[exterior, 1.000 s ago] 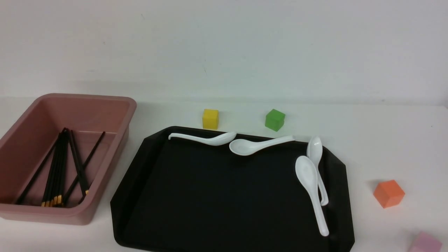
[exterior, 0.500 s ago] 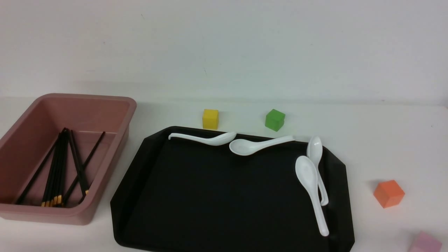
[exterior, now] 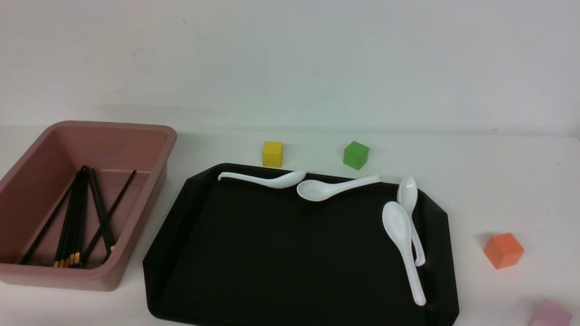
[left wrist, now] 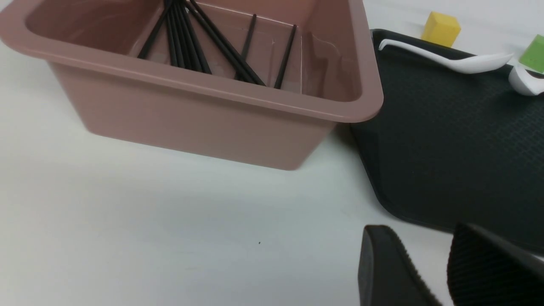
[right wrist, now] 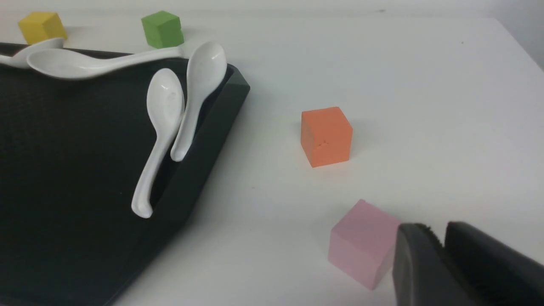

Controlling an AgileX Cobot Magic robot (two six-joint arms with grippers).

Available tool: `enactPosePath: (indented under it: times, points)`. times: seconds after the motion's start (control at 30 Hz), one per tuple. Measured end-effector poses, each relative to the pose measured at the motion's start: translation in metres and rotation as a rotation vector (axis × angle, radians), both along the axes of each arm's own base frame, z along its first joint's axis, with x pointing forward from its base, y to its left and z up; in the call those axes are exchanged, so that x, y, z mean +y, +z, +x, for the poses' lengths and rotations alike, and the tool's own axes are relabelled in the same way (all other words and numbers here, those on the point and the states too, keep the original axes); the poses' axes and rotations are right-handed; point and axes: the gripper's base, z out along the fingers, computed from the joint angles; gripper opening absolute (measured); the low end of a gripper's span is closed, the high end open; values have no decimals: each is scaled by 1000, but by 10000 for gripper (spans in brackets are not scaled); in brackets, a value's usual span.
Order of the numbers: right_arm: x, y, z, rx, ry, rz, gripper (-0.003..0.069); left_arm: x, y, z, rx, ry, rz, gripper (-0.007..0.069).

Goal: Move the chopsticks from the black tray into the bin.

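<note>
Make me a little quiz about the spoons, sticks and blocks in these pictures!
1. True or false: some chopsticks lie on the tray.
2. How many spoons are on the tray?
3. Which block is nearest the right gripper? A) yellow block B) green block C) pink block

Key:
1. False: they are all in the bin.
2. Four.
3. C
</note>
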Motion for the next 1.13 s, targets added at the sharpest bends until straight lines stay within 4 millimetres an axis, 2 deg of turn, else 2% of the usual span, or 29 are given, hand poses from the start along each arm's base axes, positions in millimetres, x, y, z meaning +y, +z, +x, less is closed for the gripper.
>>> enactPosePath:
  times: [1.13]
  points:
    - [0,0,0,0,1,-5,148,0,0,0,0,0,0,238]
